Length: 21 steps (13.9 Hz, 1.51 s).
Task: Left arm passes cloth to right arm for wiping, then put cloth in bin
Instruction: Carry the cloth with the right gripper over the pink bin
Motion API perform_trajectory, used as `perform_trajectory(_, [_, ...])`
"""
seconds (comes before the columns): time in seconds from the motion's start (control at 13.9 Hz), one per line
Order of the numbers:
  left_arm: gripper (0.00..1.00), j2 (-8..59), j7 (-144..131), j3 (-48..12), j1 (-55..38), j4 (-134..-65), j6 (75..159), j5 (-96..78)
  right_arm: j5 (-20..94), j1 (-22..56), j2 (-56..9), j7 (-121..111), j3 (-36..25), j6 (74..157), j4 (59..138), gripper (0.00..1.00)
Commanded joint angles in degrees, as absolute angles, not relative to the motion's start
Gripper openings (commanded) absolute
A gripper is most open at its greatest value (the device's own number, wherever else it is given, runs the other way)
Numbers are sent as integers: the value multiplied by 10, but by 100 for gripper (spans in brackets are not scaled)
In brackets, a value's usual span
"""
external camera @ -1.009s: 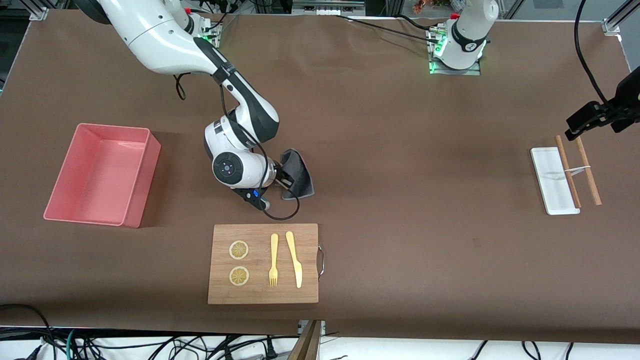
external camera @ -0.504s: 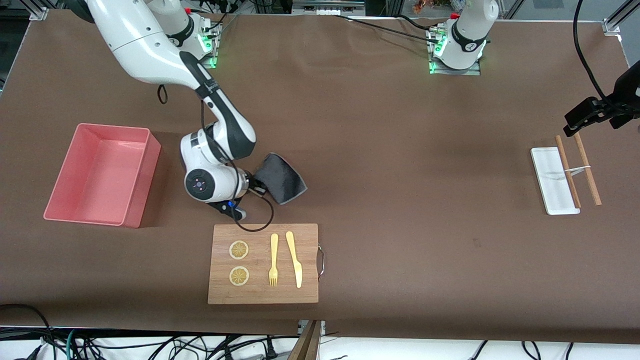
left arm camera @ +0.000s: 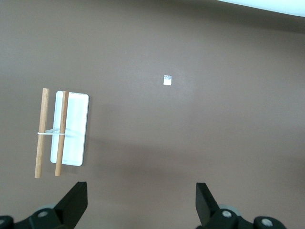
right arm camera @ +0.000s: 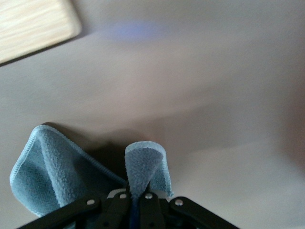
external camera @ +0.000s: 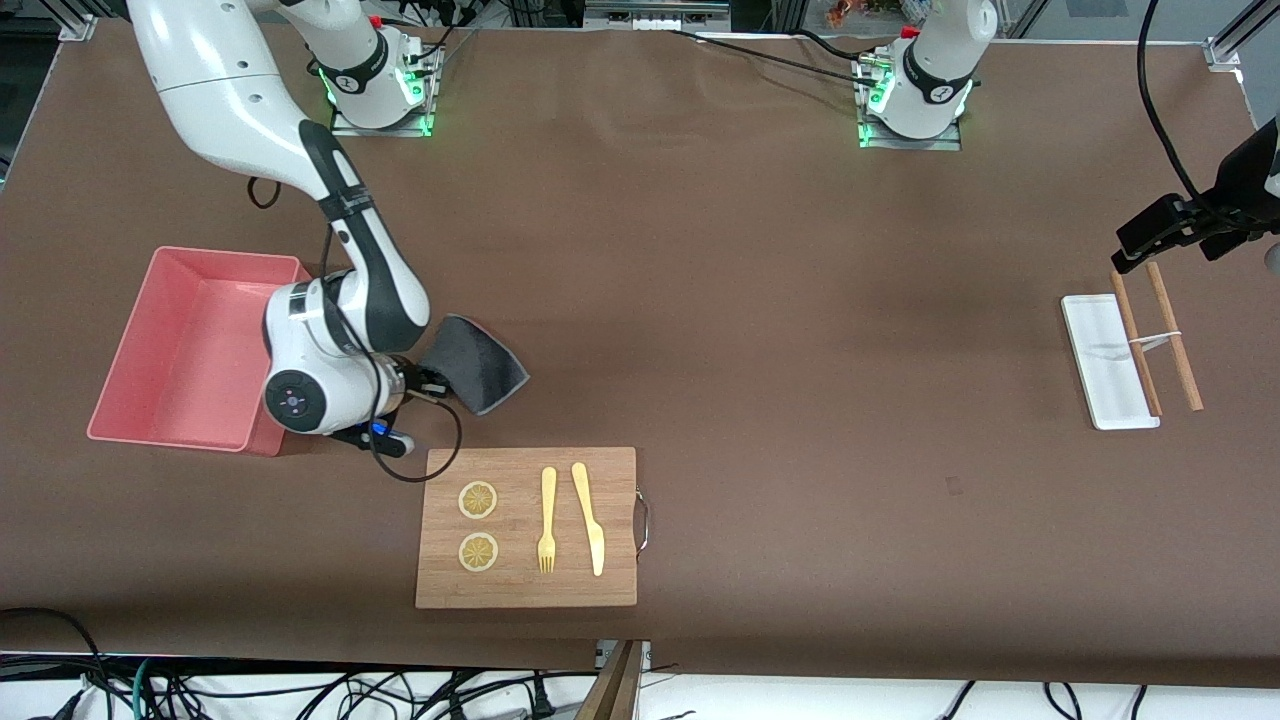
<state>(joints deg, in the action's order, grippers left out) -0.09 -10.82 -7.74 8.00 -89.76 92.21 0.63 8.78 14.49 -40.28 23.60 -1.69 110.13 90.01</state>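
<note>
My right gripper is clamped tight on a fold of the grey cloth, which trails on the brown table just beside the pink bin (the wrist of that arm overlaps the bin's corner in the front view). The wooden board, with its fork and knife, lies nearer the front camera than the cloth. My left gripper waits with fingers spread wide and empty, over bare table near the white tray and its chopsticks.
</note>
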Motion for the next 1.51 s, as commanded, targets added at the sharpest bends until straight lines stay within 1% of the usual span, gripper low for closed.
perform_trajectory(0.0, [100, 1, -110, -84, 91, -892, 919, -4, 87, 141, -372, 183, -33, 1085, 913, 0])
perform_trajectory(0.22, [100, 3, -110, -85, 90, -892, 918, -4, 68, 126, -334, 167, -33, 1039, 907, 0])
perform_trajectory(0.36, [100, 4, -109, -86, 90, -892, 919, -5, 55, 118, -297, 167, -33, 987, 892, 0])
perform_trajectory(0.5, [100, 4, -109, -86, 89, -891, 919, -5, 34, 105, -263, 155, -33, 919, 868, 0])
perform_trajectory(0.65, [100, 4, -109, -86, 89, -891, 919, -5, 19, 89, -230, 114, -33, 863, 858, 0])
perform_trajectory(0.79, [100, 4, -109, -86, 89, -892, 919, -5, -13, 63, -204, 55, -34, 825, 853, 0])
perform_trajectory(0.94, [100, 4, -109, -86, 89, -891, 919, -5, -44, 36, -189, -13, -44, 813, 859, 0])
perform_trajectory(1.15, [100, 4, -109, -87, 88, -891, 919, -5, -60, 25, -199, -131, -115, 816, 862, 0])
perform_trajectory(1.3, [100, 3, -109, -87, 88, -891, 919, -5, -62, 13, -215, -168, -129, 845, 873, 0])
perform_trajectory(1.44, [100, 3, -110, -87, 88, -891, 919, -5, -62, 7, -232, -168, -138, 887, 899, 0])
